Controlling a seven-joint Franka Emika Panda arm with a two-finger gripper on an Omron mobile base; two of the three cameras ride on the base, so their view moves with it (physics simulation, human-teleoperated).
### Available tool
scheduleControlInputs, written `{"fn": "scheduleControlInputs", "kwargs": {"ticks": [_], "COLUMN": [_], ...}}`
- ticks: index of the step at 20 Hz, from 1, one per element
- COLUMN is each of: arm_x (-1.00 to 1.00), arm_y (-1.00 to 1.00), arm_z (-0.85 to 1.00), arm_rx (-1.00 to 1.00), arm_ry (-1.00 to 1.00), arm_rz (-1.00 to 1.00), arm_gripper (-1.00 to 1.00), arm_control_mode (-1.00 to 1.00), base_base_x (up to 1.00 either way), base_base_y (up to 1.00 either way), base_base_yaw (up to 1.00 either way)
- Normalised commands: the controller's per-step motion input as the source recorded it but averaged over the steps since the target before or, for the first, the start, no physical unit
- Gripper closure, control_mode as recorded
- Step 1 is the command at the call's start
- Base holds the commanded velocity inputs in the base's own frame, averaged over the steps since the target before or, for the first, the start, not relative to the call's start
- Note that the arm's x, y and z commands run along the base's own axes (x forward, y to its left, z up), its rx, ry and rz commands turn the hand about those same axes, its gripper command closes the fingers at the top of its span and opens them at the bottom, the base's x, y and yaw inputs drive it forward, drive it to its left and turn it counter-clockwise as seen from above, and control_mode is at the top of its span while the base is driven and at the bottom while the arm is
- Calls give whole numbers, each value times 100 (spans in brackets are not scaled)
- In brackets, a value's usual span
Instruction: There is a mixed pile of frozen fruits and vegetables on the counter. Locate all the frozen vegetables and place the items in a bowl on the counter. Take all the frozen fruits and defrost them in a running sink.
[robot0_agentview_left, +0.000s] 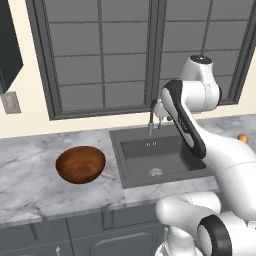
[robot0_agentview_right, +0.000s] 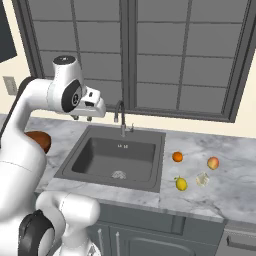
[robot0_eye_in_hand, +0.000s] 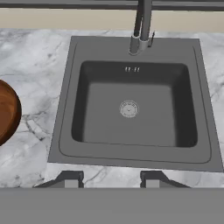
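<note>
Left base view: bowl (robot0_agentview_left: 80, 164) sits on counter (robot0_agentview_left: 30, 175), left of sink (robot0_agentview_left: 155, 155), a strip of marble between them. Faucet (robot0_agentview_left: 151, 117) at sink's back rim. Arm crosses right half of frame; gripper (robot0_agentview_left: 161, 121) is up near the faucet, above sink's back edge, mostly hidden by the arm, so jaws can't be read here. One orange piece (robot0_agentview_left: 242, 137) peeks out past the arm at far right, well apart from gripper.

Right base view: gripper (robot0_agentview_right: 84, 117) hangs over the counter by sink's back-left corner, left of faucet (robot0_agentview_right: 120, 116). Nothing seen in it. Sink (robot0_agentview_right: 116, 158) basin bare, drain (robot0_agentview_right: 119, 174) pale. All four pieces lie right of the sink, well apart from gripper: orange ball (robot0_agentview_right: 177, 156) nearest the rim, peach ball (robot0_agentview_right: 213, 163) further right, yellow piece (robot0_agentview_right: 181, 184) and whitish lump (robot0_agentview_right: 202, 179) nearer the front edge. Bowl (robot0_agentview_right: 40, 140) edge shows behind the arm, left.

Hand view: looks down on sink (robot0_eye_in_hand: 135, 105), drain (robot0_eye_in_hand: 129, 109) near centre. Fingertips (robot0_eye_in_hand: 70, 179) at bottom, gripper (robot0_eye_in_hand: 109, 180) holds nothing; jaws wide open, gap between tips. Bowl (robot0_eye_in_hand: 8, 111) rim at left edge, on the marble, apart from sink.
</note>
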Motion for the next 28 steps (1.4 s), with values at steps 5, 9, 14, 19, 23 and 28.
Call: {"fn": "scheduleControlInputs", "kwargs": {"ticks": [5,9,14,19,23,28], "arm_x": [-7,-21,-27,-19,-15,-10], "arm_y": [0,-8,-16,-19,-28,-28], "arm_z": [-2,-8,-11,-6,-4,-1], "arm_rx": [0,0,0,0,0,0], "arm_ry": [0,0,-3,-2,0,0], "arm_rz": [0,0,0,0,0,0], "arm_gripper": [-100,-100,-100,-100,-100,-100], "arm_control_mode": [-100,-100,-100,-100,-100,-100], "base_base_x": [0,0,0,0,0,0], "base_base_y": [0,0,0,0,0,0], "base_base_yaw": [0,0,0,0,0,0]}}
